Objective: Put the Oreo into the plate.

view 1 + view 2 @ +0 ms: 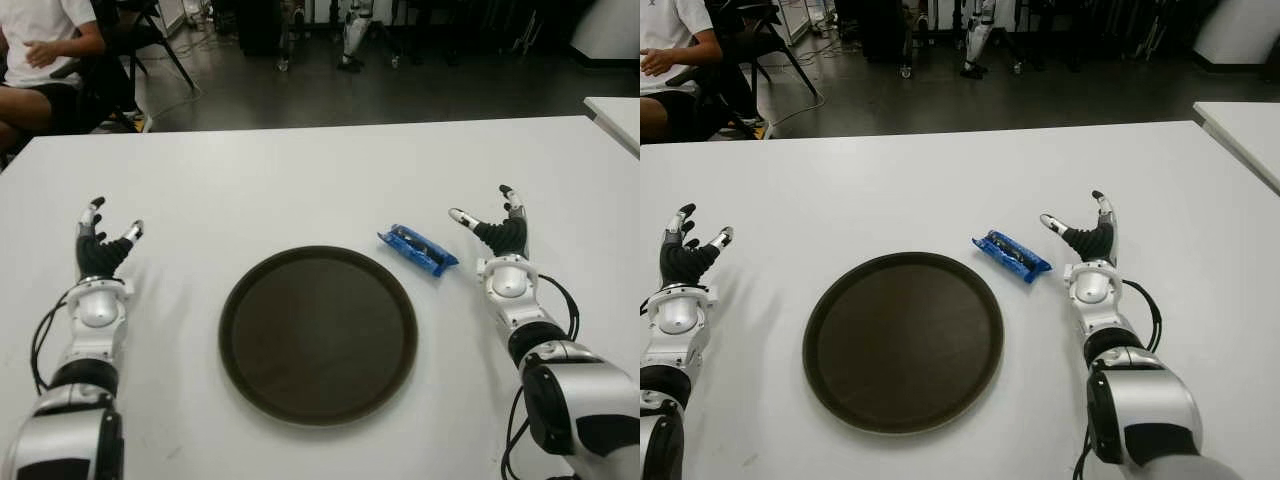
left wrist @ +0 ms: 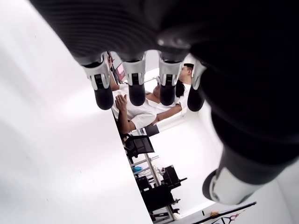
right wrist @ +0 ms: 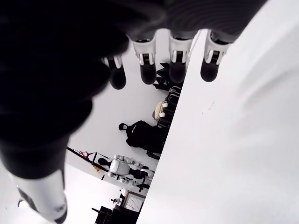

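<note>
Oreo packet (image 1: pixel 417 250) lies beside your empty plate (image 1: pixel 318 335), nearest your right hand (image 1: pixel 497 232), so both spread-fingered hands hold nothing, left hand (image 1: pixel 103 245) idle.

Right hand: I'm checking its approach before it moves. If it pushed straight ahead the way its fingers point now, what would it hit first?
Probably nothing: the right hand points away across the bare white table. The Oreo pack lies to its left, off that line, as does the plate.
</note>
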Controlling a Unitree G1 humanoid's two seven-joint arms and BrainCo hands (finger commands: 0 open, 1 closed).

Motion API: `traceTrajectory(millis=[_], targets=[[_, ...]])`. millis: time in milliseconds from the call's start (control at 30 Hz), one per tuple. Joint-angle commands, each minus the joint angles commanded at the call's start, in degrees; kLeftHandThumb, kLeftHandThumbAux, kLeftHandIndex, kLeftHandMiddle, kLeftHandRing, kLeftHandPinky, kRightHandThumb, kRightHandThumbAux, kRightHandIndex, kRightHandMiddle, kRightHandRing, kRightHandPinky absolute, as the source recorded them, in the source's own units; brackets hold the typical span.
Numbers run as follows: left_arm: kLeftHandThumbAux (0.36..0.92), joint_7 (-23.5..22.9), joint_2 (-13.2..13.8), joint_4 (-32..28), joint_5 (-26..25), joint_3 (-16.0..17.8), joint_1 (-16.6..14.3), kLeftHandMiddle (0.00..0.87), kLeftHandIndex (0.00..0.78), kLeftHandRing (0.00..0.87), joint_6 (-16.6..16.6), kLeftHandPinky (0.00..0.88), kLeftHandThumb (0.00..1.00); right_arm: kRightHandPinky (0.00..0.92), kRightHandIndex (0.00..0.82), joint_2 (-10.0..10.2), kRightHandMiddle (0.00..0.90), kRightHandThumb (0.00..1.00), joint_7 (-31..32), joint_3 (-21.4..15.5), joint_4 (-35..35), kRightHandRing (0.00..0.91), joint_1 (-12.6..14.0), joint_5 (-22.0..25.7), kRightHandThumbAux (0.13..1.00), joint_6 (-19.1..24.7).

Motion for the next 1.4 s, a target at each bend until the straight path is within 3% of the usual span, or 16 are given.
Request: traceTrajectory(millis=[467,733,1067,1400], targets=[[0.724,0.2,0.0,0.3,-0.1,0.3,0.0,0.0,0.006,0.0,0.3,0.0,0.0,0.028,0.033,0.2,0.013,0.0,1.2,-0.3,-0.3,0.003,-0.2,0.3,0.684,0.3],[0.714,0.7,0.1,-0.2,0.7,-0.3,0.1,0.0,0.008,0.0,0.3,0.0,0.0,0.045,0.013,2.3,0.001,0.0,-1.9,4.3,-6.4,0.009,-0.5,-3.4,0.708,1.6],[0.716,0.6,0.1,-0.1,0.6,-0.3,0.0,0.0,0.007,0.0,0.1,0.0,0.0,0.046,0.0,1.1,0.033,0.0,1.7,5.7,-11.3,0.033,1.9,-3.6,0.727,1.4],[0.726,0.3,0.0,0.3,0.0,0.1,-0.2,0.0,0.005,0.0,0.6,0.0,0.0,0.031,0.0,0.0,0.034,0.0,3.4,7.7,-13.8,0.027,3.8,-5.6,0.697,-3.0]])
